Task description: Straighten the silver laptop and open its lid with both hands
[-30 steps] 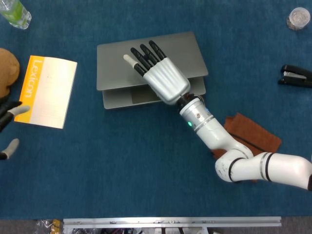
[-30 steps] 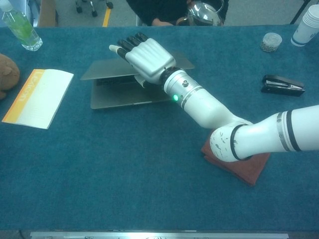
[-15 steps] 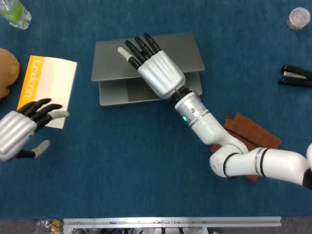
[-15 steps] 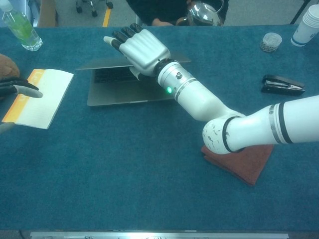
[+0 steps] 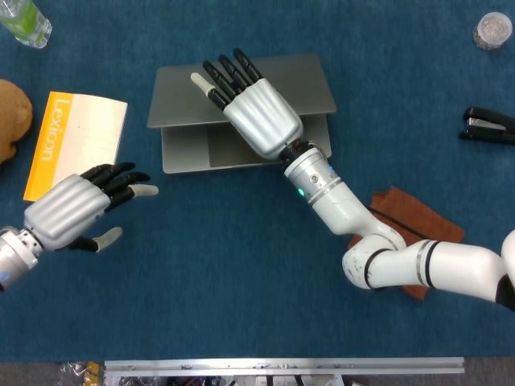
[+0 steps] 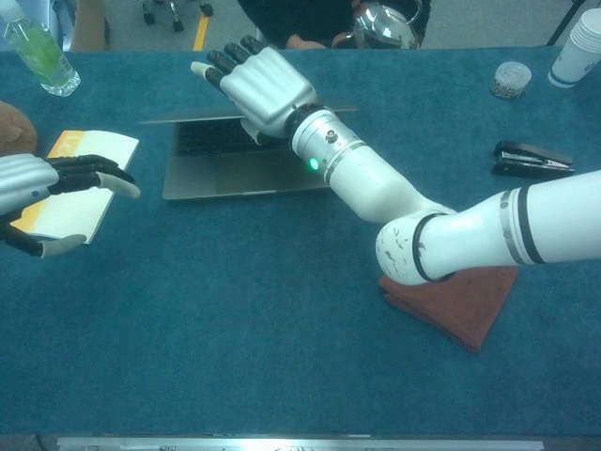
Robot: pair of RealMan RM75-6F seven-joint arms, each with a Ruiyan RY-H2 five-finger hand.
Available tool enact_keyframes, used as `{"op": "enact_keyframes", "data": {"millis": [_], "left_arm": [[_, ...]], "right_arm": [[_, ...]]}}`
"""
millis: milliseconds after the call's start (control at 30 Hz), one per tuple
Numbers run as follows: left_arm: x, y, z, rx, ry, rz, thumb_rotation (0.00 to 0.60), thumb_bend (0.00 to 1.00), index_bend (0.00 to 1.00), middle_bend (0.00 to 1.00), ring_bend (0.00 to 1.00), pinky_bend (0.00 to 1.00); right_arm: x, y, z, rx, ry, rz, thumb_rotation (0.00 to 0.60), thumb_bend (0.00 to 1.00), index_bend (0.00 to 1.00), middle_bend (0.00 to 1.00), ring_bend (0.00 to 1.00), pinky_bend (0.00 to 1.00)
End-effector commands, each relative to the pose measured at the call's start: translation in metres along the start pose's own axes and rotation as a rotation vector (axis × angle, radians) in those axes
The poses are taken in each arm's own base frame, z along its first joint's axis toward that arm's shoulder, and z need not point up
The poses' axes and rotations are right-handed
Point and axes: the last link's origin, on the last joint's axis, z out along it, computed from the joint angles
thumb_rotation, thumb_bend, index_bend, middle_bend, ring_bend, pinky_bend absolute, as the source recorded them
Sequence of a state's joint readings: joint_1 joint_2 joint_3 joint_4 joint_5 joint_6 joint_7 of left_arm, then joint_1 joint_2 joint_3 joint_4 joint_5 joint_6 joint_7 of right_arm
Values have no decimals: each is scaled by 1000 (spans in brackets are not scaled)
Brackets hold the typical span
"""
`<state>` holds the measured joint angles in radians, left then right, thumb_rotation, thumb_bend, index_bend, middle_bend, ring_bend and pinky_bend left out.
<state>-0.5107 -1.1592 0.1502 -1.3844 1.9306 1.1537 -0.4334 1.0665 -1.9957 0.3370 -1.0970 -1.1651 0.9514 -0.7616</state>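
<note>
Head view straight down, chest view forward and lower, both sharing the laptop (image 5: pixel 241 112).

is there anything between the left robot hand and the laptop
Nothing visible. Only bare blue table lies between the left robot hand and the laptop. The yellow booklet sits off to the side, behind the hand, not in the path. The right robot hand is at the laptop's lid, which is partly raised.

Open cloth (image 5: pixel 201 241) between left hand (image 5: pixel 68 211) and laptop (image 5: pixel 306 80).
</note>
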Motion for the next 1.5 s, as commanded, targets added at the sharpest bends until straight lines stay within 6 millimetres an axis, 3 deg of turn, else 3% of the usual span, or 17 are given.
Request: {"op": "enact_keyframes", "data": {"millis": [33, 700, 1200, 1500], "left_arm": [[-2, 2, 9, -16, -13, 10, 600, 396, 164, 111, 53, 127], [-12, 2, 78, -48, -87, 33, 600, 396, 164, 111, 53, 127], [-20, -9, 111, 12, -120, 25, 600, 396, 164, 111, 53, 127], [-25, -14, 115, 39, -139, 31, 600, 396, 164, 112, 53, 127]], "right_arm": [[0, 1, 1, -3, -1, -4, 600, 468, 0, 54, 0, 65], [5, -1, 4, 5, 9, -15, 600, 467, 0, 54, 0, 65], [12, -5, 3, 15, 23, -9, 600, 467, 0, 54, 0, 65], [13, -4, 4, 14, 23, -13, 600, 468, 0, 54, 0, 65]]}}
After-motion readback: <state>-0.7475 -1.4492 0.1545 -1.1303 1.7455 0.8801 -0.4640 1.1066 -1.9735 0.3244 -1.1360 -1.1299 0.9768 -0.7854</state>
